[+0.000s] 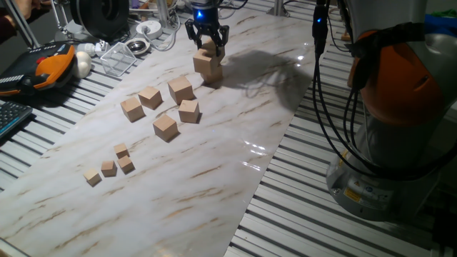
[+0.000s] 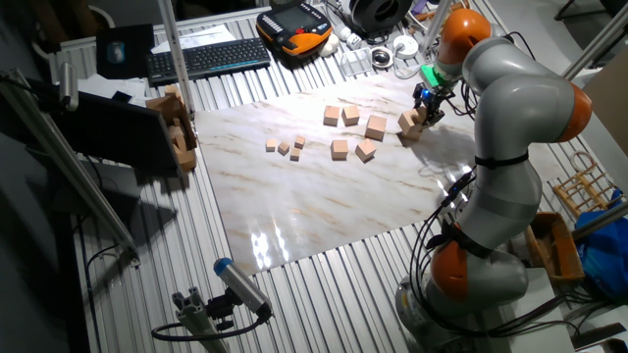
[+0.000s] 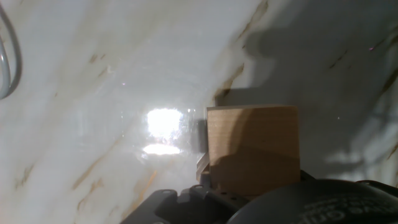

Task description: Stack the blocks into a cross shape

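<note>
1. The black two-finger pincer [image 1: 207, 37] sits at the far end of the marble-patterned bench [image 1: 214, 185], closed around a plain tan wooden cube [image 1: 212, 47].
2. That cube rests on, or just above, two more tan cubes [image 1: 208, 66] stacked one on top of the other; contact cannot be confirmed.
3. To do this well, I judge it should be centred over the stack and squared before letting go.
4. Five loose tan cubes [image 1: 166, 126] lie mid-bench, four smaller cubes [image 1: 108, 168] nearer; the clutter beyond the far edge is close, so retreat upward.
</note>
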Controlling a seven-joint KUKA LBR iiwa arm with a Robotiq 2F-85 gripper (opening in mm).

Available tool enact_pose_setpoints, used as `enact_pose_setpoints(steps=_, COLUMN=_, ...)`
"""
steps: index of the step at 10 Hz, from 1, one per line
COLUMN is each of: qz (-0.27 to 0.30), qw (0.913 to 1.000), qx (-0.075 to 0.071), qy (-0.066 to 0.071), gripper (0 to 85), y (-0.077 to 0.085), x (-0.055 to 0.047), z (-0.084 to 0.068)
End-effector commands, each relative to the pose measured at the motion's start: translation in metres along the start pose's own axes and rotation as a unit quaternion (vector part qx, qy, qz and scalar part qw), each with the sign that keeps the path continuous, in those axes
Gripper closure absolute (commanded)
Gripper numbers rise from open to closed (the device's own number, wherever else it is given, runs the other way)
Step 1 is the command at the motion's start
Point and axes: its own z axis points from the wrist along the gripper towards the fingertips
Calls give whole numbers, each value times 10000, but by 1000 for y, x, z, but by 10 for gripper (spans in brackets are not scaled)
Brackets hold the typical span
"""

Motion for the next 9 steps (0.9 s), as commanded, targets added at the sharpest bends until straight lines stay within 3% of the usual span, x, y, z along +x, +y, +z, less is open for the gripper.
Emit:
enact_pose_setpoints(steps=1, qz=8, qw=10000, qx=1, qy=1, gripper=680, y=0, x=0, z=0)
enact_pose_setpoints(steps=9, qz=54, qw=10000, qx=-6, qy=-15, gripper=680, y=0, x=0, z=1)
